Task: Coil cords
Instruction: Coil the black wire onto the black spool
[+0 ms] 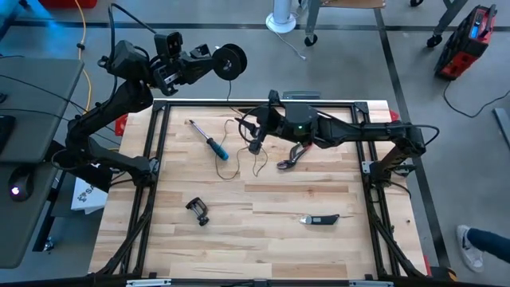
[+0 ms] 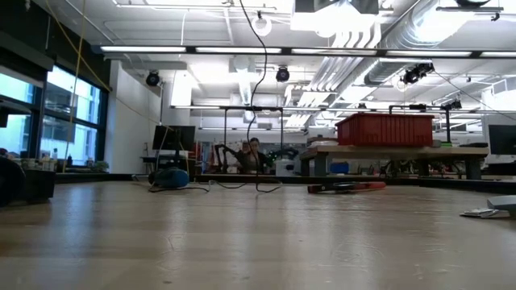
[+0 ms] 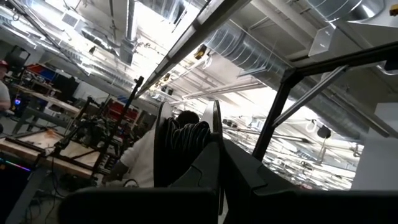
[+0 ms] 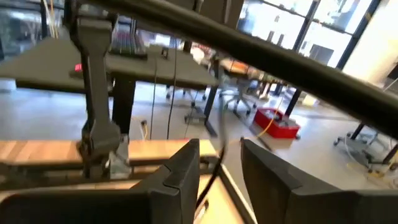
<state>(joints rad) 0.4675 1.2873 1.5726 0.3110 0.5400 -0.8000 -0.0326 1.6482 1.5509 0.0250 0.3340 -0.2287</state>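
The counter is a pale butcher-block wood top inside a black frame, sitting on a grey floor with dark taped lines.

Starting on the left: the left end effector is up beyond the far-left corner of the counter, clenched on the small round black reel. In the left wrist view the reel sits edge-on right between its fingers, with dark turns of cord wrapped on it. From the reel the hair-thin cord drops down to the counter and lies in loose loops between the two end effectors.

Just left of those loops is a blue-handled screwdriver. Nearer the front edge, well apart from either end effector, there's a small black clamp.

The right end effector hangs over the far middle of the counter, right at the cord loops. In the right wrist view its fingers stand partly apart with the thin cord running through the gap; can't tell if they're actually pinching it. Just right of it are red pliers, and a folding knife lies toward the front.

Room-wise: big open workshop, exposed ducts and strip lights overhead, a red bin on a bench in the back, windows on the left.
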